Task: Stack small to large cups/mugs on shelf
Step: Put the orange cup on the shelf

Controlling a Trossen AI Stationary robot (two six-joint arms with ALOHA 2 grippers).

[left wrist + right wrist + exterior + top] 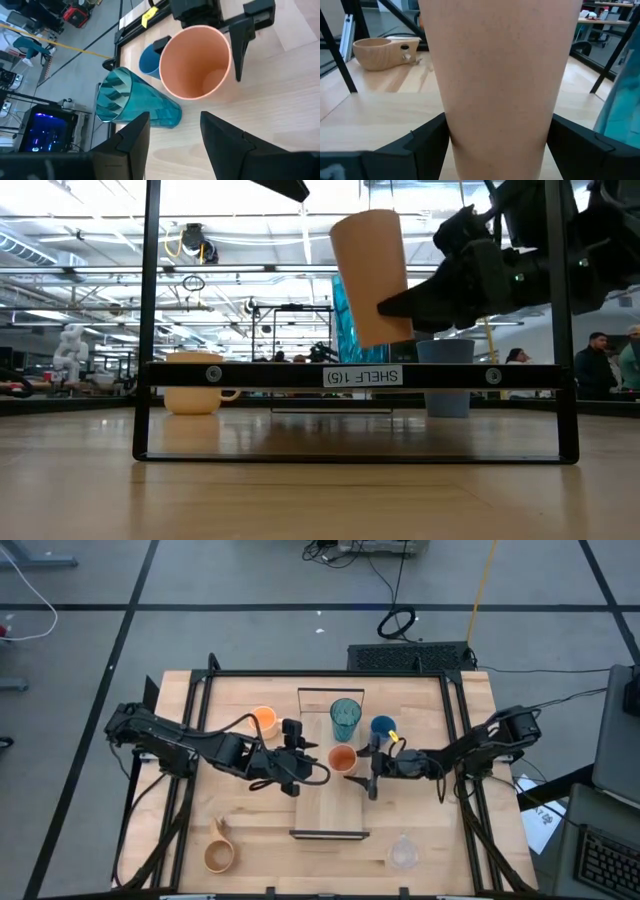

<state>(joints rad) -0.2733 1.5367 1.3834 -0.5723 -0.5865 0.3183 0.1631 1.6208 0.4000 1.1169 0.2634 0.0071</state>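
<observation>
The right hand is clamped on the small orange cup and holds it in the air above the shelf, near the middle of the board. In the low view the cup is clearly higher than the shelf edge and leans a little to one side. In the right wrist view the cup fills the space between the two dark fingers, which press on both of its sides.

The left hand is over the shelf too, just beside the orange cup on the other side, with its fingers apart and nothing between them.

The teal tumbler stands on the far end of the shelf. The blue cup stands on the bench just beside that end of the shelf, on the right arm's side. The orange mug stands on the bench on the left arm's side of the shelf. The wooden mug and the clear cup are on the bench near the close end of the shelf, one on each side
</observation>
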